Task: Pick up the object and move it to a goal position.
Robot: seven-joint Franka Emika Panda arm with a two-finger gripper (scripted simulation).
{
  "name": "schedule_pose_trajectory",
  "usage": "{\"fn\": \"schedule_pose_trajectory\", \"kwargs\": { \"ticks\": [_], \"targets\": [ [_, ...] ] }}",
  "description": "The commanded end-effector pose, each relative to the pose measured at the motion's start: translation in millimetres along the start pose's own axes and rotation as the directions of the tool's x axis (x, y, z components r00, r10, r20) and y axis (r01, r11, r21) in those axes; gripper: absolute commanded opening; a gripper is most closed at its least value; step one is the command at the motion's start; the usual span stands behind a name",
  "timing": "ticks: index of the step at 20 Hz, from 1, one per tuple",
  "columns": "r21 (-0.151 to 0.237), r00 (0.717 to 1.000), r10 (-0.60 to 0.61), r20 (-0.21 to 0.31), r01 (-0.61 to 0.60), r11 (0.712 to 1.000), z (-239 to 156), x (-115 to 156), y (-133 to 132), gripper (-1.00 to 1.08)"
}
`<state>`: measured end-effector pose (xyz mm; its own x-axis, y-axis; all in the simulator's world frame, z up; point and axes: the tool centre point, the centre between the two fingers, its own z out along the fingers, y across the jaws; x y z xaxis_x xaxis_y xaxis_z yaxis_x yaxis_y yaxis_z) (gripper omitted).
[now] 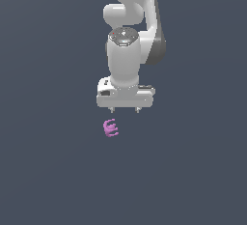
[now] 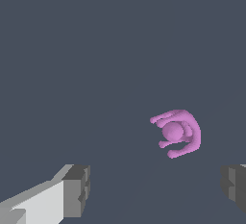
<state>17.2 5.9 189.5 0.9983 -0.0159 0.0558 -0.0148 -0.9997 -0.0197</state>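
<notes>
The object [image 1: 111, 128] is a small pink-purple piece with a rounded body and curved prongs, lying on the dark grey floor. In the exterior view it sits just below my gripper [image 1: 124, 109] and slightly toward the exterior view's left. In the wrist view the object [image 2: 177, 132] lies apart from both fingers, nearer the dark finger at one edge [image 2: 234, 186] than the other finger [image 2: 77, 189]. My gripper [image 2: 154, 189] is open wide and empty, with the object outside the gap between its fingers.
The white arm [image 1: 126, 50] rises above the gripper in the exterior view. The dark grey floor [image 1: 193, 171] spreads flat all around, with nothing else on it in view.
</notes>
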Motion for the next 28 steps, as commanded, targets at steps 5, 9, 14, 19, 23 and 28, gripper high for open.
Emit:
{"fn": "schedule_pose_trajectory", "kwargs": {
  "ticks": [5,9,14,19,23,28],
  "targets": [
    [-0.01,1.0,0.004,-0.015,-0.004,1.0,-6.8,4.3,6.5,1.0],
    [-0.029,0.999,0.011,-0.046,-0.012,1.0,-20.4,12.4,19.5,1.0],
    [-0.03,0.999,0.011,-0.048,-0.013,0.999,-21.6,12.8,20.2,1.0],
    [-0.031,0.999,-0.003,-0.044,0.002,1.0,-16.8,13.0,22.9,1.0],
    [-0.033,0.999,-0.034,-0.033,0.033,0.999,-6.3,12.5,27.4,1.0],
    [-0.033,0.995,-0.095,-0.013,0.094,0.995,14.4,10.9,36.7,1.0]
  ]
}}
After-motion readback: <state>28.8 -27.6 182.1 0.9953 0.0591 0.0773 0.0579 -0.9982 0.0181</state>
